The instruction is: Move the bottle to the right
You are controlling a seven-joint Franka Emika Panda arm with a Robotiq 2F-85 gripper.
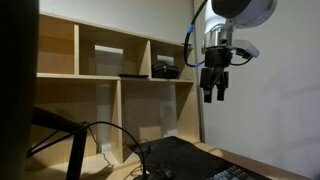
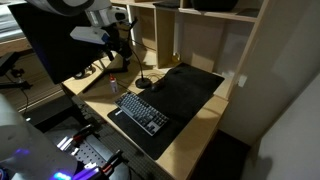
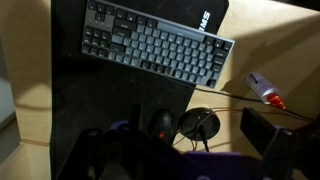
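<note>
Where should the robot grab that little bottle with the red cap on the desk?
Around the white middle of the bottle, coming from above with the open tool. It seems to stand upright on the desk, so its slim body fits between the jaws.

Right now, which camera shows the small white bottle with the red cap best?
The wrist view: the small white bottle with the red cap stands clearly on the wooden desk. In an exterior view it is a tiny speck; elsewhere it is unseen.
</note>
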